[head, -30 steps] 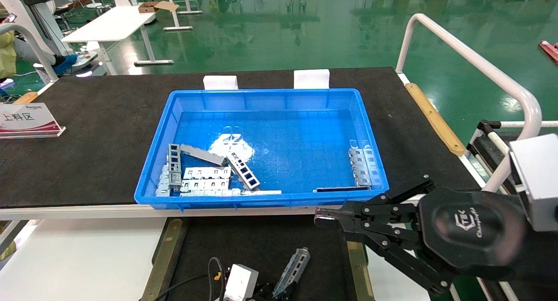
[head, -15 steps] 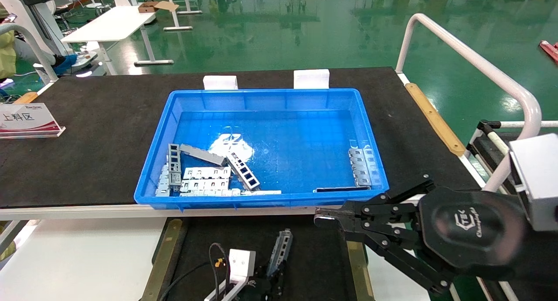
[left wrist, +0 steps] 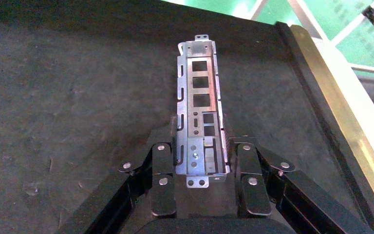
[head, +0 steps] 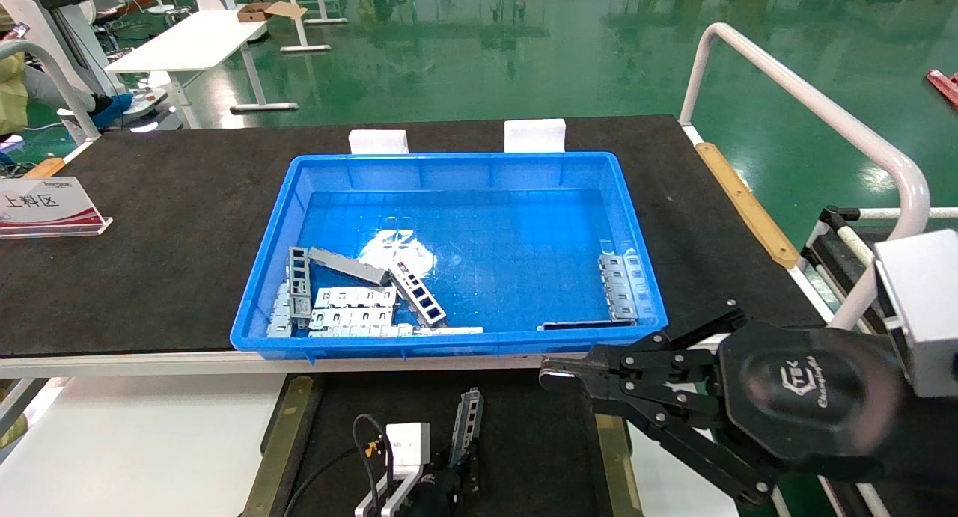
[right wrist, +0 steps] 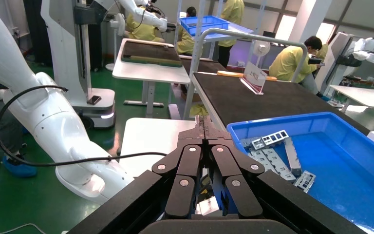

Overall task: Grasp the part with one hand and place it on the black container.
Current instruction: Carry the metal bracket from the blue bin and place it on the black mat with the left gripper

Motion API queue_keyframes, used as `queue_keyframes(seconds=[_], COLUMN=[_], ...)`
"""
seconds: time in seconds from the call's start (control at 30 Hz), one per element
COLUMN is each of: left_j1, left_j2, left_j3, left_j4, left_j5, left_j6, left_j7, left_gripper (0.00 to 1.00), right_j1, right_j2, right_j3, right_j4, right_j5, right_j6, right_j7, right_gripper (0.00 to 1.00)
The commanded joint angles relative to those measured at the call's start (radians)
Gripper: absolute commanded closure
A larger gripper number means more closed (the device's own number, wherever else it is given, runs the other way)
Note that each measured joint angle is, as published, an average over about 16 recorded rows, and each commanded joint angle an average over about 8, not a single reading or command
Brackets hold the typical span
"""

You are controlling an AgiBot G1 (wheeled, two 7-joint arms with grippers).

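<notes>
While the left gripper (left wrist: 202, 168) pinches the part (left wrist: 199, 109) above the black container (head: 539, 442), placing is in hand.
Next, I judge: lower, then release; right gripper (head: 550, 375) idles pressed together, near right.

1. The part (left wrist: 200, 112) is silver-grey, with a row of small rectangular cutouts showing dark.
2. The black container (head: 524, 435) is matte black, edged left and right by yellowish-brown strips (head: 278, 446).
3. The bin (head: 456, 169) is bright blue.
4. Both grippers, left (left wrist: 203, 168) and right (head: 550, 373), are black.
5. The floor (head: 524, 53) is glossy green.
</notes>
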Motion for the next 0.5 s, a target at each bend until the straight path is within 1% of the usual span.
queue_keyframes(seconds=[0.03,0.43,0.47,0.5], left_j1=[-0.003,-0.013,-0.012,-0.012], left_j2=[0.011,0.064,0.067,0.069], left_j3=[-0.005,-0.026,-0.027,-0.028], left_j4=[0.014,0.107,0.113,0.118], left_j5=[-0.005,0.028,0.032,0.036], left_j6=[-0.007,0.016,0.018,0.02], left_j7=[-0.006,-0.045,-0.049,-0.052], left_gripper=[1.0,1.0,1.0,0.98], right_j1=[0.0,0.0,0.0,0.0], right_j2=[0.0,0.0,0.0,0.0], right_j3=[0.0,0.0,0.0,0.0], right_j4=[0.0,0.0,0.0,0.0], right_j5=[0.0,0.0,0.0,0.0], right_j6=[0.0,0.0,0.0,0.0], right_j7=[0.0,0.0,0.0,0.0], right_gripper=[1.0,1.0,0.98,0.93])
